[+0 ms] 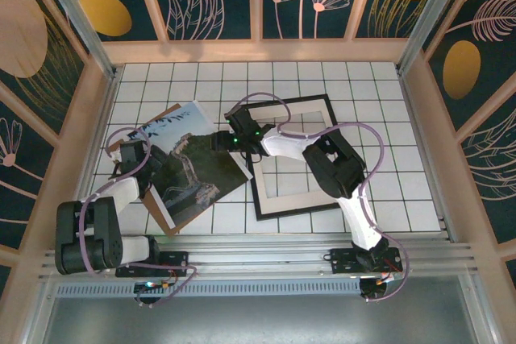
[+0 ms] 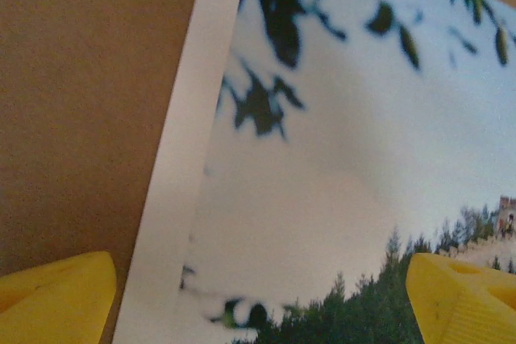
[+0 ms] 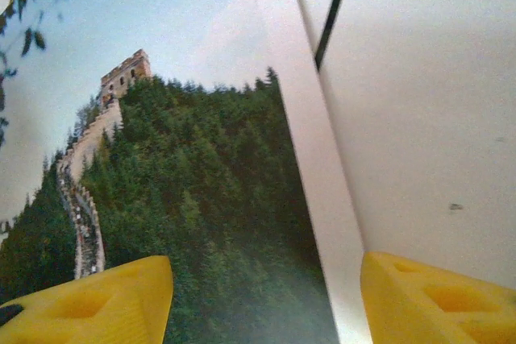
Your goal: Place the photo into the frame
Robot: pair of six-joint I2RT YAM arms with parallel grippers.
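Photo of forested hills and a winding wall lies face up and skewed on the brown backing board, left of centre on the white-tiled table. Its lower right corner reaches the left side of the black frame. The frame lies flat at centre right with the cream mat inside its moulding. The left gripper is at the photo's left edge with its jaws wide apart: one yellow finger is over the backing board, the other over the print. The right gripper is at the photo's right edge, jaws also apart and holding nothing: one finger is over the dark trees, the other over bare tile.
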